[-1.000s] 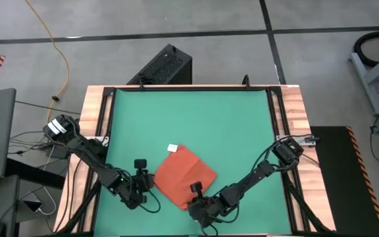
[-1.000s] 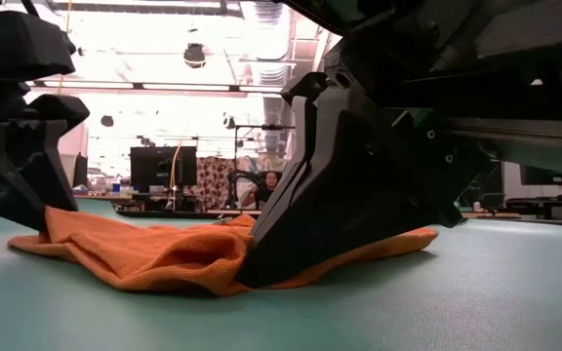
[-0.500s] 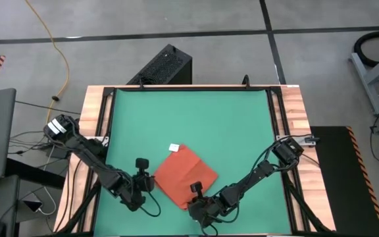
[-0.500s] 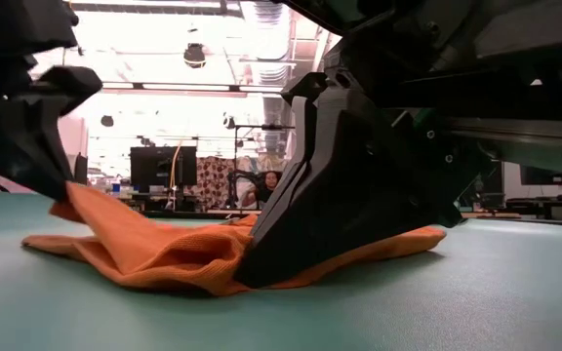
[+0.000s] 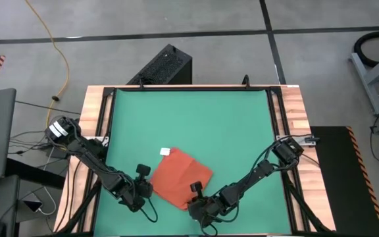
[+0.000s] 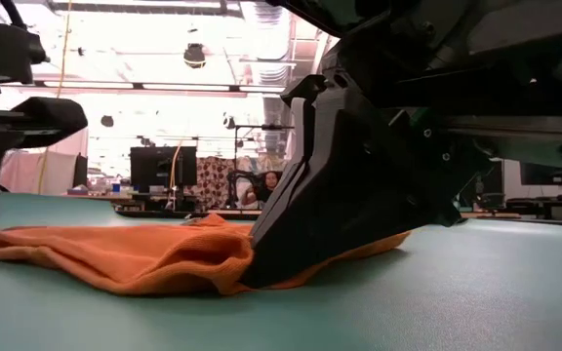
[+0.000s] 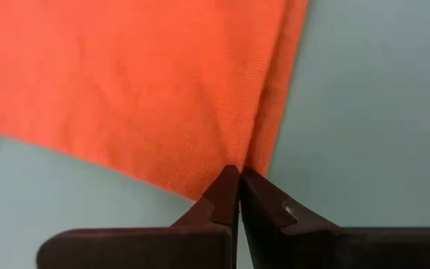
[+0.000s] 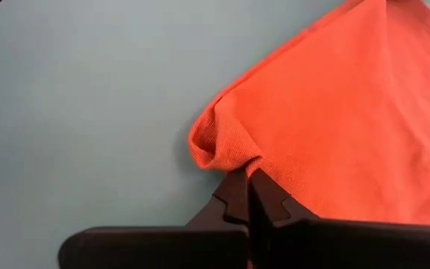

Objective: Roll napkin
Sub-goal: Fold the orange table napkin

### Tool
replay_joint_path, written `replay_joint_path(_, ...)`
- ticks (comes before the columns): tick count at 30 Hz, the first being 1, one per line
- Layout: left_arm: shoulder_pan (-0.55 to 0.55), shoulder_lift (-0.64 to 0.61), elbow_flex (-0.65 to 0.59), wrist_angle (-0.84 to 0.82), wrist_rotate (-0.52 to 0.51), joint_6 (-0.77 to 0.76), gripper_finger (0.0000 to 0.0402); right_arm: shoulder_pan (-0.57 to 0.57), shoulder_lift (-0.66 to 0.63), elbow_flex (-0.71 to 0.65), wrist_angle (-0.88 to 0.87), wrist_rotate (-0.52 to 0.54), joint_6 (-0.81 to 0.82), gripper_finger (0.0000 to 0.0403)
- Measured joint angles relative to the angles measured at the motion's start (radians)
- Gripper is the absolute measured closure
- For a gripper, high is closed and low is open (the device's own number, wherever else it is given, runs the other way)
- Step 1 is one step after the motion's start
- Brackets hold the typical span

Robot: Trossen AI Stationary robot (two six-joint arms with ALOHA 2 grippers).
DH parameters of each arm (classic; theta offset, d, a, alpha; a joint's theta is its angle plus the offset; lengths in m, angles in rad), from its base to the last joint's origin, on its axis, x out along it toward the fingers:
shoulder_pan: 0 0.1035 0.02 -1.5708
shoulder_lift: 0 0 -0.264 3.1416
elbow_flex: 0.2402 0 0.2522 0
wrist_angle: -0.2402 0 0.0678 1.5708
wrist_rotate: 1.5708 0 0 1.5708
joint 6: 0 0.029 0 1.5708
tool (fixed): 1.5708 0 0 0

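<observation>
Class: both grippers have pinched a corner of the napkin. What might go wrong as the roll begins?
1. The left gripper holds only the very edge of the napkin, so the cloth may slip free.
2. Cloth is bunched at the right gripper, so the roll may start uneven.

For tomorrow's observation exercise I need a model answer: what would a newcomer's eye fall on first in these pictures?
First, the orange-red napkin, lying askew on the green table near its front edge, with a small white tag at its far corner. Next, the two dark arms reaching in from either side: the left gripper pinches one near corner of the cloth with jaws shut, and the right gripper pinches the other, where the fabric bunches into a small fold.
</observation>
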Motion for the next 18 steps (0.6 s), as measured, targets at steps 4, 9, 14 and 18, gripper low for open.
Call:
replay_joint_path(4, -0.011, -0.049, 0.008, 0.004, 0.108, -0.021, 0.0397, -0.005, 0.000, 0.000, 0.000, 0.000, 0.001, 0.0396)
replay_joint_path(9, -0.034, -0.111, 0.071, 0.015, 0.136, -0.013, 0.0397, -0.015, 0.000, 0.000, -0.008, 0.000, 0.030, 0.0396)
replay_joint_path(14, -0.066, -0.101, 0.059, 0.083, -0.064, 0.020, 0.0397, -0.014, 0.000, 0.000, -0.009, 0.000, 0.028, 0.0396)
replay_joint_path(18, -0.065, -0.082, 0.023, 0.131, -0.112, 0.049, 0.0397, 0.001, 0.000, 0.000, -0.013, -0.002, 0.006, 0.0396)
